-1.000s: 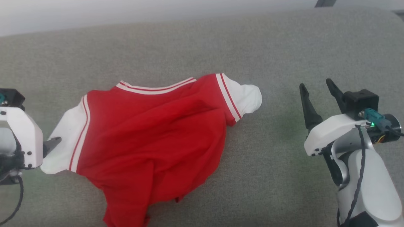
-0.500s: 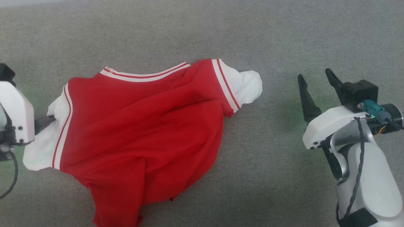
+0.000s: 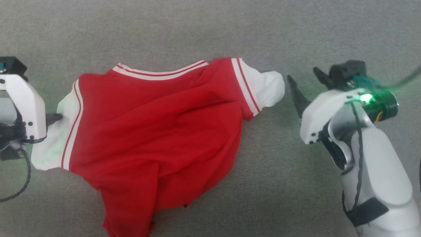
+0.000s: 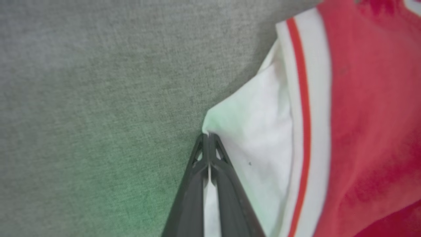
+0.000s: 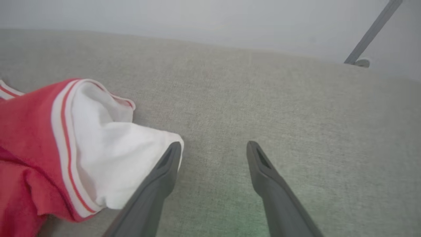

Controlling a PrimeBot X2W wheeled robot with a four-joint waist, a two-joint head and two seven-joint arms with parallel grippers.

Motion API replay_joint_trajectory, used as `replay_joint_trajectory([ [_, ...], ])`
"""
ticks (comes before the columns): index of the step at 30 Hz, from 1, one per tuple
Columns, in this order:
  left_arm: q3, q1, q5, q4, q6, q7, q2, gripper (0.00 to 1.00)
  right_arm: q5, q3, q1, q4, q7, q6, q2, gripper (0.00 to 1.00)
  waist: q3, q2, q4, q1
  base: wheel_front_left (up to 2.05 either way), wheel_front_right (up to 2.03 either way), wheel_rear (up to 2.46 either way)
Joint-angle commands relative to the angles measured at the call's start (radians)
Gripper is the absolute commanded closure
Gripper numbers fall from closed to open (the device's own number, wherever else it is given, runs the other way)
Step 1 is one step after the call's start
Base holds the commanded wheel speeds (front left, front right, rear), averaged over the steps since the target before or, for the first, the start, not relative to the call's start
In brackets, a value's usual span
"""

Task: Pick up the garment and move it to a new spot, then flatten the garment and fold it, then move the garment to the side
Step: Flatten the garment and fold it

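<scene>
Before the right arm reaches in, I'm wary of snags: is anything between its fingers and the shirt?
Nothing visible: bare grey cushion between the open right gripper and the white sleeve of the shirt.

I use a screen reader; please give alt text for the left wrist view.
The left gripper is shut on the edge of the white sleeve end of a red shirt. The shirt lies on a grey fabric surface, a red stripe running along the sleeve.
</scene>
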Motion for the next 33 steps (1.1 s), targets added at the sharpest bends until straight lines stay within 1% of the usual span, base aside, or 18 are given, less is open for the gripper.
replay_joint_trajectory([
  [1, -0.021, 0.018, 0.006, 0.009, -0.001, -0.006, -0.030, 1.00, 0.017, 0.016, -0.025, 0.009, 0.031, 0.000, -0.010, 0.00, 0.004, 0.0000, 0.010, 0.0000, 0.00, 0.00, 0.00],
  [5, -0.031, -0.010, 0.008, 0.006, -0.001, -0.022, -0.039, 1.00, 0.100, 0.068, -0.084, 0.044, 0.169, 0.000, -0.040, 0.00, 0.011, 0.0000, 0.032, 0.0000, 0.00, 0.00, 0.00],
  [8, -0.045, -0.027, 0.005, -0.004, -0.002, -0.036, -0.050, 1.00, 0.159, 0.086, -0.115, 0.076, 0.275, 0.000, -0.042, 0.00, 0.016, 0.0000, 0.049, 0.0000, 0.00, 0.00, 0.00],
  [10, -0.055, -0.034, 0.001, -0.010, -0.002, -0.045, -0.057, 1.00, 0.173, 0.092, -0.132, 0.107, 0.347, 0.000, -0.049, 0.00, 0.019, 0.0000, 0.059, 0.0000, 0.00, 0.00, 0.00],
  [12, -0.065, -0.043, -0.005, -0.017, -0.002, -0.054, -0.062, 1.00, 0.197, 0.097, -0.142, 0.148, 0.419, 0.000, -0.038, 0.00, 0.022, 0.0000, 0.067, 0.0000, 0.00, 0.00, 0.00],
  [13, -0.069, -0.046, -0.010, -0.018, -0.002, -0.059, -0.065, 1.00, 0.191, 0.108, -0.147, 0.167, 0.447, 0.000, -0.040, 0.00, 0.023, 0.0000, 0.071, 0.0000, 0.00, 0.00, 0.00],
  [14, -0.073, -0.049, -0.014, -0.021, -0.002, -0.067, -0.066, 1.00, 0.190, 0.118, -0.152, 0.189, 0.475, 0.000, -0.041, 0.19, 0.024, 0.0000, 0.074, 0.0000, 0.00, 0.00, 0.00],
  [15, -0.077, -0.051, -0.018, -0.021, -0.002, -0.073, -0.068, 1.00, 0.200, 0.129, -0.157, 0.202, 0.492, 0.000, -0.038, 0.83, 0.024, 0.0000, 0.076, 0.0000, 0.00, 0.00, 0.00],
  [16, -0.082, -0.052, -0.020, -0.020, -0.002, -0.079, -0.068, 1.00, 0.198, 0.140, -0.167, 0.211, 0.497, 0.000, -0.041, 1.00, 0.024, 0.0000, 0.078, 0.0000, 0.00, 0.00, 0.00],
  [19, -0.088, -0.059, -0.025, -0.001, -0.002, -0.101, -0.064, 1.00, 0.210, 0.130, -0.201, 0.230, 0.489, 0.000, -0.046, 1.00, 0.010, 0.0000, 0.082, 0.0000, 0.00, 0.00, 0.00],
  [23, -0.086, -0.092, -0.016, 0.021, -0.002, -0.136, -0.052, 1.00, 0.234, 0.132, -0.262, 0.219, 0.462, 0.000, -0.064, 1.00, -0.039, 0.0000, 0.083, 0.0000, 0.00, 0.00, 0.00],
  [26, -0.096, -0.110, -0.005, 0.032, -0.002, -0.154, -0.056, 1.00, 0.256, 0.142, -0.290, 0.213, 0.441, 0.000, -0.079, 1.00, -0.097, 0.0000, 0.083, 0.0000, 0.00, 0.00, 0.00],
  [33, -0.109, -0.176, 0.017, 0.035, -0.001, -0.160, -0.054, 1.00, 0.314, 0.163, -0.369, 0.211, 0.393, 0.000, -0.121, 1.00, -0.242, 0.0000, 0.088, 0.0000, 0.00, 0.00, 0.00],
])
